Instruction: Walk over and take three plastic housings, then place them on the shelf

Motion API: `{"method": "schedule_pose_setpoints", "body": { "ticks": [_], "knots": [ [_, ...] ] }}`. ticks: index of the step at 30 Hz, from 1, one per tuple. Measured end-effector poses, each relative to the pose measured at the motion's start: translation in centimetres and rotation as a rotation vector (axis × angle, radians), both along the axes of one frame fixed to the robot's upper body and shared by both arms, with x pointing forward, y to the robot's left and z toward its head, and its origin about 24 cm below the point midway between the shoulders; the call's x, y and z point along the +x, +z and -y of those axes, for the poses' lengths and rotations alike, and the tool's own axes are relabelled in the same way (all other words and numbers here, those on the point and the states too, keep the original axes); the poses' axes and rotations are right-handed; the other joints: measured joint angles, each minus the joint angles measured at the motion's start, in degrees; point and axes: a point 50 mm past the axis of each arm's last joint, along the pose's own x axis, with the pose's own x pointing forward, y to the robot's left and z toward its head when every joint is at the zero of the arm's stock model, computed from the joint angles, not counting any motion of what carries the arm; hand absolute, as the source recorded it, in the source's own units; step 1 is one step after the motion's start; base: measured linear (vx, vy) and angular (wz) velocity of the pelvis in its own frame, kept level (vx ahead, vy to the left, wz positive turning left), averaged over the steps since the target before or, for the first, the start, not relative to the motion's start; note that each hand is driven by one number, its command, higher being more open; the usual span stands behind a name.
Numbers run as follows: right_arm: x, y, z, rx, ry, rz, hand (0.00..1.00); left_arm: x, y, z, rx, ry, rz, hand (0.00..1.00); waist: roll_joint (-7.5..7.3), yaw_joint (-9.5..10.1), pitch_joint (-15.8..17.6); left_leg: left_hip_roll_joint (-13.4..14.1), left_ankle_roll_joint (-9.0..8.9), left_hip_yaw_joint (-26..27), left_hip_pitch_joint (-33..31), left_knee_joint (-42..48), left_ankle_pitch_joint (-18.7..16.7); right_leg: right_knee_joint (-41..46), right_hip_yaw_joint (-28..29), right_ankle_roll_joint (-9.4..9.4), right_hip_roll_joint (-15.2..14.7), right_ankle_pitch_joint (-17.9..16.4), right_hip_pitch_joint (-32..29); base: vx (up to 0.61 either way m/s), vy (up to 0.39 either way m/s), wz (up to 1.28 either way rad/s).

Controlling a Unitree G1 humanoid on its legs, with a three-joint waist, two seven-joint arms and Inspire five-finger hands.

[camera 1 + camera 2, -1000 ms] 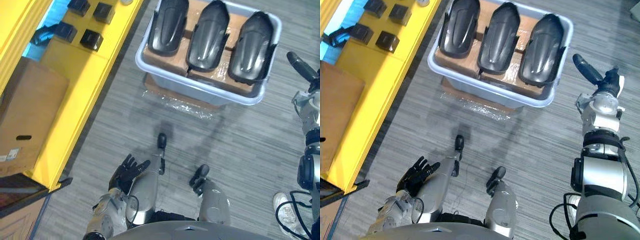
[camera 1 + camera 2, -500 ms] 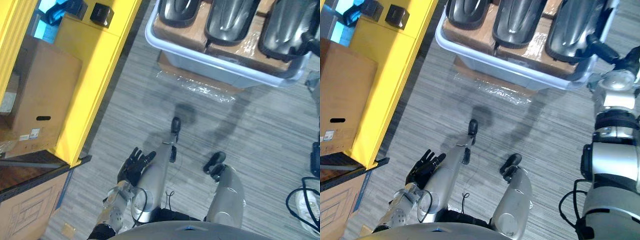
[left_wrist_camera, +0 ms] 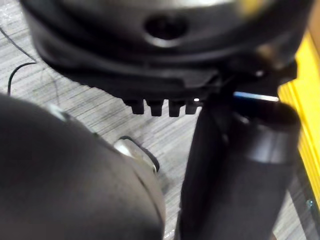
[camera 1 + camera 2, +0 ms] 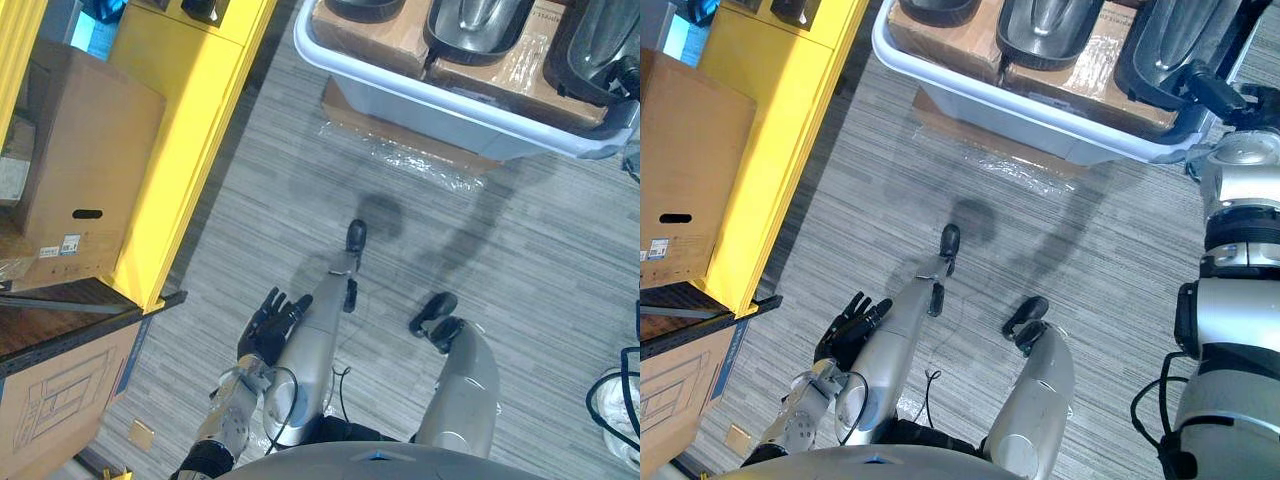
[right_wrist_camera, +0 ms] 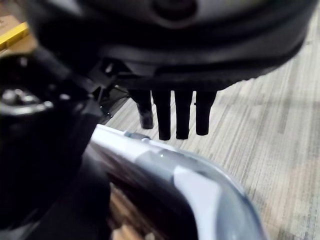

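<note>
Three dark plastic housings lie side by side on cardboard in a pale grey bin on the floor ahead: the left one, the middle one and the right one. My right hand hovers at the bin's right corner, beside the right housing. In its wrist view the fingers hang straight above the bin's rim, holding nothing. My left hand hangs low by my side with spread fingers, empty. The yellow shelf stands to the left.
A brown cardboard box sits on the shelf's lower level, and small black parts rest on its top. A dark board and another carton lie at lower left. A white shoe shows at lower right.
The camera has moved forward and tilted down, so the bin now sits at the top edge. My right hand has come to the bin's right corner. The left hand stays by my side.
</note>
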Motion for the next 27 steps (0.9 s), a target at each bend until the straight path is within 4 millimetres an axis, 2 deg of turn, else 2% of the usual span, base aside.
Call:
{"method": "schedule_pose_setpoints", "body": {
  "ticks": [6, 10, 13, 27],
  "knots": [
    [-1.6, 0.5, 2.2, -0.083, -0.066, -0.064, 0.0, 0.2, 0.2, 0.1, -0.002, -0.002, 0.011, 1.0, 0.11, 0.39, -0.07, -0.09, -0.03, -0.59, -1.01, 0.29, 0.01, 0.29, -0.64, 0.02, -0.07, -0.12, -0.41, 0.0, -0.01, 0.04],
    [-1.5, 0.7, 2.0, -0.138, -0.029, -0.075, 0.0, 0.2, 0.3, 0.0, -0.002, -0.002, 0.014, 1.0, 0.11, 0.16, -0.07, -0.1, -0.18, -0.68, -0.9, 0.53, 0.12, 0.53, -0.72, 0.26, -0.08, -0.3, -0.29, 0.03, -0.027, 0.02],
    [-1.4, 0.6, 1.9, -0.178, -0.025, -0.099, 0.0, 0.2, 0.3, 0.0, 0.0, -0.002, 0.019, 1.0, 0.13, 0.14, -0.09, 0.12, -0.42, -1.11, -0.82, 1.21, -0.04, 0.81, -1.13, -0.22, 0.11, -0.85, 0.23, 0.02, -0.04, 0.03],
    [-1.3, -0.5, 1.8, -0.219, -0.043, -0.15, 0.0, -0.4, 0.1, -0.2, 0.035, -0.031, -0.001, 1.0, 0.35, -0.42, -0.24, 0.77, -0.56, -0.95, 2.42, -0.04, 0.09, -1.74, -1.01, -0.25, 1.47, -0.2, 3.6, 0.01, -0.009, -0.01]
  ]
}}
